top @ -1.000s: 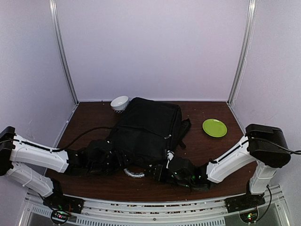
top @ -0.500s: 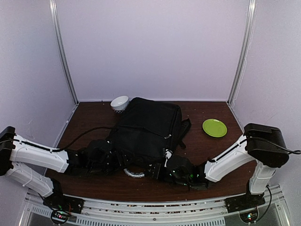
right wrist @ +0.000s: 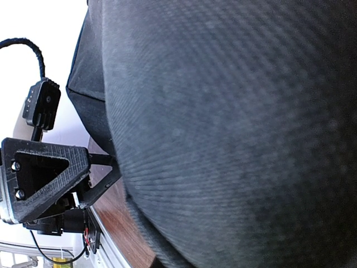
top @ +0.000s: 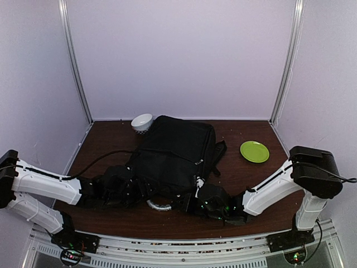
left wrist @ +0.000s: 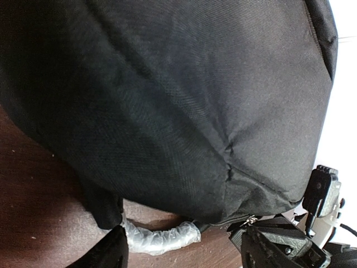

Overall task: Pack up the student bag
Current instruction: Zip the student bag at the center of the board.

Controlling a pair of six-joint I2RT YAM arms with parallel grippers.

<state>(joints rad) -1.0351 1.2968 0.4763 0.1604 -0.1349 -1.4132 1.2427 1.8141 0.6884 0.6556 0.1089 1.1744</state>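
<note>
Our left end effector [top: 139,190] sits low on the tabletop [top: 106,137] at the near left corner of the student bag [top: 175,151]. In the left wrist view its two fingers stand well apart, closed on nothing, and the grey-white curved handle [left wrist: 162,237] lies on the wood between them, just under the bag's edge. Our right end effector [top: 189,202] is pressed close to the bag's near right corner. Black fabric fills almost the whole right wrist view and our own fingers do not show there, so we cannot tell how far they are spread or whether they grip any cloth. The two end effectors face each other across the handle, near one another but apart. The bag lies flat in the middle of the tabletop, its handle end toward the arm bases and a strap trailing off its right side. Beyond it, a white bowl [top: 142,121] stands at the bag's far left corner, just beside it. A green plate [top: 254,151] lies on the wood to the right, well apart from the bag.
</note>
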